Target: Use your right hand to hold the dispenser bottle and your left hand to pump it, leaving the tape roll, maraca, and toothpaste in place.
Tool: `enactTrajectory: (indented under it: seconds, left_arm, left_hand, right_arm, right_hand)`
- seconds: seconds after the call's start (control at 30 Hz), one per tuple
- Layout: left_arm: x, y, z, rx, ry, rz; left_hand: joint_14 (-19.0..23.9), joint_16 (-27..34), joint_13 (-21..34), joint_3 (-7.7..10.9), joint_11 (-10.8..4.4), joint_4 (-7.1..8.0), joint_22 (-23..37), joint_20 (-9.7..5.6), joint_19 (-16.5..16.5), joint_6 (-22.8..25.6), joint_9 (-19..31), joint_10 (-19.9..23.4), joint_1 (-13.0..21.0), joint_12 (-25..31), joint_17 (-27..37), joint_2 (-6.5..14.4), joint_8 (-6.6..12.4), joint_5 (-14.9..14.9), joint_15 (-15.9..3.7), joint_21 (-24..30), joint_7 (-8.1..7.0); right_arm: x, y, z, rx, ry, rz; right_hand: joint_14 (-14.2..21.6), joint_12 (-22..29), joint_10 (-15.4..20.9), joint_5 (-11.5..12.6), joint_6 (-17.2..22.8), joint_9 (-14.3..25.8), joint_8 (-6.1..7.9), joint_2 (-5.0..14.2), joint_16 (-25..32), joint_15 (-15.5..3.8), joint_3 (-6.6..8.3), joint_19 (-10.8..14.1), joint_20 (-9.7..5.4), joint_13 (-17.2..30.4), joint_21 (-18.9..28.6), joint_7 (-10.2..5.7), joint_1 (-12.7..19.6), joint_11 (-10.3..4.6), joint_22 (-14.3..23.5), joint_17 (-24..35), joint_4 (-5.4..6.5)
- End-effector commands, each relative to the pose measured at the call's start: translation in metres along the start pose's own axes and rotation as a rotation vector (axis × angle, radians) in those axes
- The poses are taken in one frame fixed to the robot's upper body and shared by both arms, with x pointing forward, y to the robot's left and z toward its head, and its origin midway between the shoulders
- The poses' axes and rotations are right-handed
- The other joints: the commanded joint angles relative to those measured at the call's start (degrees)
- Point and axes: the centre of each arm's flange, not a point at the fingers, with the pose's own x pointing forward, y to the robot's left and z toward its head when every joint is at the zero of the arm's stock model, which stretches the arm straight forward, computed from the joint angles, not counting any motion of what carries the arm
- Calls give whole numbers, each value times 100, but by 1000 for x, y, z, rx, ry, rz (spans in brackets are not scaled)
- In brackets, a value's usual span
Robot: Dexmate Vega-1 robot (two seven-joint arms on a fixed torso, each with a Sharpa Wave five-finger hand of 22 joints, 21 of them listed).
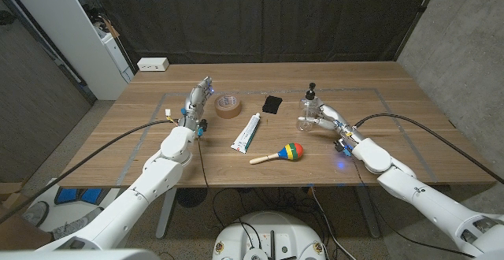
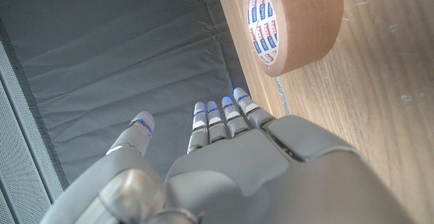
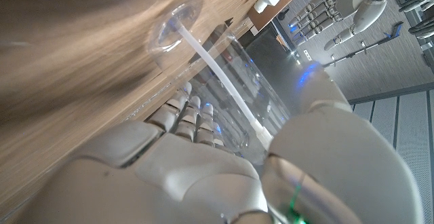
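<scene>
Gripping clear plastic dispenser bottle with black pump (image 1: 311, 107), right hand (image 1: 321, 120) steadies it on worktop (image 1: 409, 118); left hand (image 1: 197, 102) empty, fingers apart, beside brown tape roll (image 1: 227, 105), pump unpressed.

Tape roll (image 2: 293, 22): cut off at picture's edge. Dispenser bottle (image 3: 230, 88): lower body partly hidden behind right hand (image 3: 224, 176).
</scene>
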Motion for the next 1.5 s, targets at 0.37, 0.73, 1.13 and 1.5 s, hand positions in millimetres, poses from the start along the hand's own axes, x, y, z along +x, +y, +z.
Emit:
enactTrajectory:
  seconds: [0.37, 0.73, 1.13, 1.5]
  left_arm:
    - [5, -2, -3, 2, 22, -13]
    - [7, -2, -6, -1, 28, -15]
    - [11, -3, -9, -7, 33, -15]
    - [14, -5, -7, -12, 28, -23]
  left_hand:
    - [116, 29, 14, 73, -23, 19, 35, -428, 98, 115, 24, 108, -83, 18, 17, 214, 38, -4, -64, -72, 8]
    - [141, 25, 15, 99, -16, 34, 36, -419, 142, 133, 26, 140, -113, 16, 18, 220, 28, -3, -47, -103, 1]
    - [157, 17, 15, 128, -8, 42, 37, -401, 174, 143, 27, 151, -136, 6, 17, 224, 17, -2, -50, -139, -4]
    - [156, 9, 16, 156, -7, 48, 38, -386, 190, 150, 28, 165, -150, 2, 16, 233, 11, 0, -28, -170, -8]
  right_arm:
    - [6, 6, -7, 26, -1, -52]
    - [6, 8, -8, 37, -5, -86]
    - [8, 8, -7, 39, -10, -125]
    - [10, 10, -7, 64, -8, -155]
  right_hand:
    - [473, 316, 555, -39, 473, 120, 311, 123, 247, -259, 22, 254, -39, 222, -4, 95, 183, -164, 13, 162, 64]
    - [1093, 774, 1169, -64, 1418, 355, 991, 201, 588, -561, -31, 661, -158, 615, 1, -50, 514, -352, 17, 472, 52]
    - [1920, 1278, 2074, -94, 2316, 598, 1750, 243, 1079, -1053, -204, 1140, -403, 979, 34, -455, 793, -685, 29, 837, 68]
    - [2231, 1476, 2466, -71, 2800, 743, 2165, 304, 1336, -1147, -309, 1418, -470, 1132, 75, -517, 912, -755, 41, 1053, 81]
